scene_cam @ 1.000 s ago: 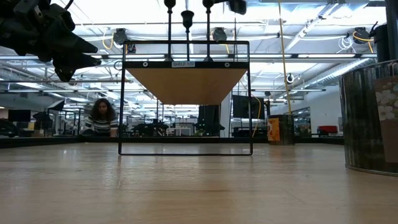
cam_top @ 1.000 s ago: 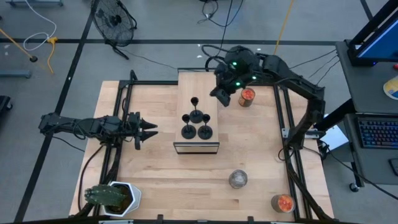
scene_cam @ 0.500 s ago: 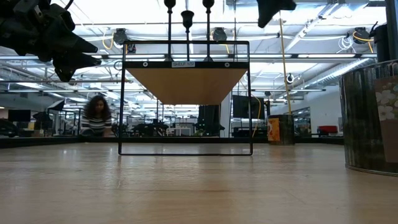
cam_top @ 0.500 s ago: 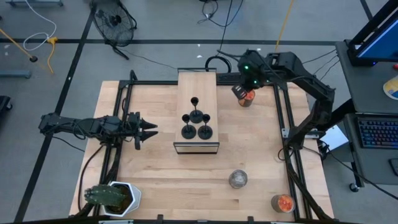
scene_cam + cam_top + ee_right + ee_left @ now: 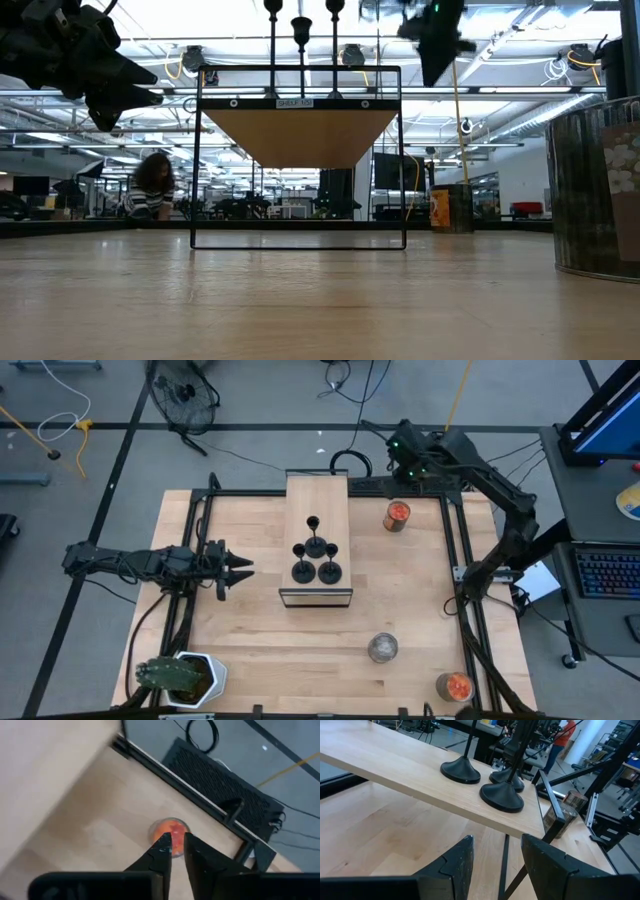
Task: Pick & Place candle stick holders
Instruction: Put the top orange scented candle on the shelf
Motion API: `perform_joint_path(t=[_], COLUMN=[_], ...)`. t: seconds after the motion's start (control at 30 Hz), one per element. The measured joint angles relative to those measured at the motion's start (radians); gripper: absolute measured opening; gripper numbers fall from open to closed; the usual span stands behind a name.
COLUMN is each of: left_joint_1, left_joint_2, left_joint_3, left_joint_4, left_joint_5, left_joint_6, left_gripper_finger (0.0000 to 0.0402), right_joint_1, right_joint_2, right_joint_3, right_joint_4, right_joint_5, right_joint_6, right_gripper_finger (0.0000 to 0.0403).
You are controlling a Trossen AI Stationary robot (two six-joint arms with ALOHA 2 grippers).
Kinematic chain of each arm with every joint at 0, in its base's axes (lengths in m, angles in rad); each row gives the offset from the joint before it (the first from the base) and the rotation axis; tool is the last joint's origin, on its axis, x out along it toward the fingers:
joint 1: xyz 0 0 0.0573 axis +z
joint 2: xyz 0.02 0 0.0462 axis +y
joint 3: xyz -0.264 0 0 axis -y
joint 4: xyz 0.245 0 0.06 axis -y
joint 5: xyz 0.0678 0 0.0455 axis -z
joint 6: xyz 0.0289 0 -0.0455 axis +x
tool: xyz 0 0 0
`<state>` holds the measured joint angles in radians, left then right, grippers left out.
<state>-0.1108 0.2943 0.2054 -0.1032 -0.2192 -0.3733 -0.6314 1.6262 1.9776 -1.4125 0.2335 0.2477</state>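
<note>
Table (image 5: 400,590), centre of frame: pale wood, smooth, matt, visible grain. Raised shelf (image 5: 395,765): same light wood w/ thin black metal frame. Candle stick holders (image 5: 501,796): black, smooth, slight sheen on bases. Jar (image 5: 397,515), upper right: clear glass. Round jar (image 5: 383,648), lower centre: silvery, shiny.

Three holders on a raised shelf at the surface's middle back

The candle stick holders (image 5: 316,558) stand clustered on the shelf (image 5: 318,500); a jar (image 5: 397,515) sits right of it, another jar (image 5: 383,648) and a third (image 5: 454,686) toward the front right, a potted plant (image 5: 180,678) front left.
</note>
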Motion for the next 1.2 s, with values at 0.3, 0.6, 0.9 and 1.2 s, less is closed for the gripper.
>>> perform_joint_path(t=[0.3, 0.6, 0.9, 1.2], left_joint_1=[0.0, 0.0, 0.0, 0.0], left_joint_2=[0.0, 0.0, 0.0, 0.0], left_joint_3=[0.0, 0.0, 0.0, 0.0], left_joint_4=[0.001, 0.001, 0.002, 0.003], left_joint_5=[0.0, 0.0, 0.0, 0.0], left_joint_6=[-0.045, -0.054, -0.054, -0.054], left_gripper_finger=[0.017, 0.017, 0.017, 0.017], right_joint_1=[-0.168, -0.272, -0.298, -0.298], right_joint_2=[0.002, 0.001, 0.001, 0.003], right_joint_3=[-0.293, -0.468, -0.48, -0.489], right_joint_4=[0.172, 0.268, 0.295, 0.318], right_joint_5=[-0.133, -0.133, -0.182, -0.186], right_joint_6=[-0.036, 0.02, 0.133, 0.179], right_gripper_finger=[0.0128, 0.0208, 0.0237, 0.022])
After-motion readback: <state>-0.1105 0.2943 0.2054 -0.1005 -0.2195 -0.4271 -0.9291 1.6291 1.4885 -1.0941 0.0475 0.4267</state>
